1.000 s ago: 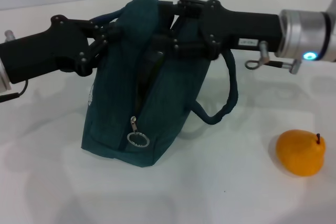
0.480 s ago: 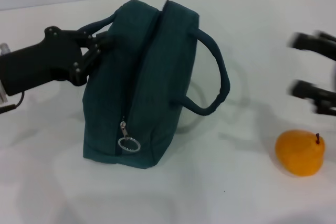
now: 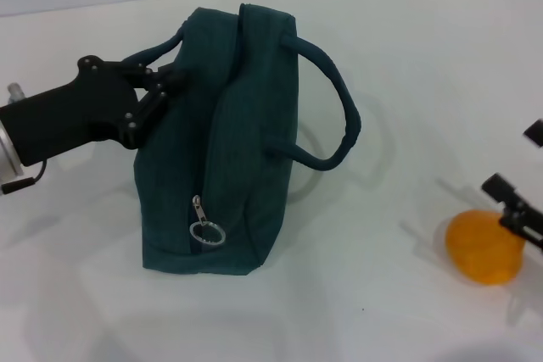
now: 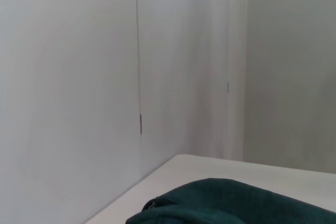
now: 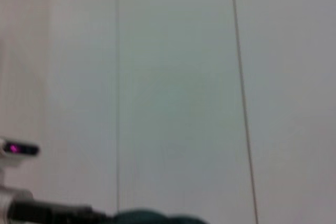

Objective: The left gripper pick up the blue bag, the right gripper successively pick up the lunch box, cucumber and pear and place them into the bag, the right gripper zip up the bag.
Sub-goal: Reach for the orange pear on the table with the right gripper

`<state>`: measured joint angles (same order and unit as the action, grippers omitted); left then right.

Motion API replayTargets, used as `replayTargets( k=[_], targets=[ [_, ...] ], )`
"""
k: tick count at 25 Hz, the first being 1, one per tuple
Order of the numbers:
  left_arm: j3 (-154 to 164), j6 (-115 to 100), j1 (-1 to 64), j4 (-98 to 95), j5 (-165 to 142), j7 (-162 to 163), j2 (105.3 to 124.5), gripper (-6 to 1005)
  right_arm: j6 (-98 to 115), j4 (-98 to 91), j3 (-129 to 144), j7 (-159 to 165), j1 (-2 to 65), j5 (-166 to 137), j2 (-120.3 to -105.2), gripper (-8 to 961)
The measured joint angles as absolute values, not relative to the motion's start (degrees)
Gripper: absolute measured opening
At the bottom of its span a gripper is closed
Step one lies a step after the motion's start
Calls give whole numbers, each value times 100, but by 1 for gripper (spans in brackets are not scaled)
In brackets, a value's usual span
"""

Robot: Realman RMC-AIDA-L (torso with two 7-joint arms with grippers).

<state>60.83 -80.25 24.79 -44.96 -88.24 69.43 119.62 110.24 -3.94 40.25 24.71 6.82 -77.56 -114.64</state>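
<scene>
The blue bag (image 3: 225,150) stands upright on the white table (image 3: 339,311), its zipper pull ring low on the near end and the top seam apparently not yet zipped, though the opening cannot be seen into. The lunch box and cucumber are nowhere in view; they are probably inside the bag already, which would make the pear the step in hand.

The left gripper (image 3: 157,91) reaches in from the bag's left side and is clamped on the fabric there, steadying the bag. The right gripper (image 3: 519,201) sits well to the right of the bag, at the picture's edge, its fingers spread apart just above and touching the outline of the pear (image 3: 484,247). The pear rests on the table, well apart from the bag and slightly nearer the robot than the bag's base.

Next the fingers need to settle around the pear and close, then lift it across the bare table between pear and bag. The bag's loose right handle arches out into that path and should be cleared from above.
</scene>
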Motion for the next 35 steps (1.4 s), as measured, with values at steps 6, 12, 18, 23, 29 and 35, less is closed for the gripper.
replayTargets(
  k=[6, 12, 18, 23, 29, 35],
  targets=[
    [6079, -8004, 2542, -4308, -8732, 6781, 11966, 44, 10800, 261, 4016, 2009, 667, -7761, -11483, 832],
    [6086, -8004, 2543, -4280, -8736, 6736, 11961, 44, 10677, 349, 4017, 1833, 500, -7749, -11481, 820],
    [6101, -8005, 2506, -4254, -8733, 6637, 11970, 44, 10497, 467, 4011, 1720, 373, -7598, -11478, 808],
    [6102, -8006, 2556, -4168, -8732, 6636, 11971, 44, 10397, 572, 4064, 1614, 391, -7612, -11477, 797],
    [6101, -8007, 2568, -4165, -8732, 6635, 11971, 44, 10400, 580, 4081, 1564, 389, -7668, -11477, 785],
    [6080, -8007, 2619, -4137, -8732, 6636, 11971, 45, 10333, 715, 4071, 1254, 374, -7662, -11483, 718]
  ],
)
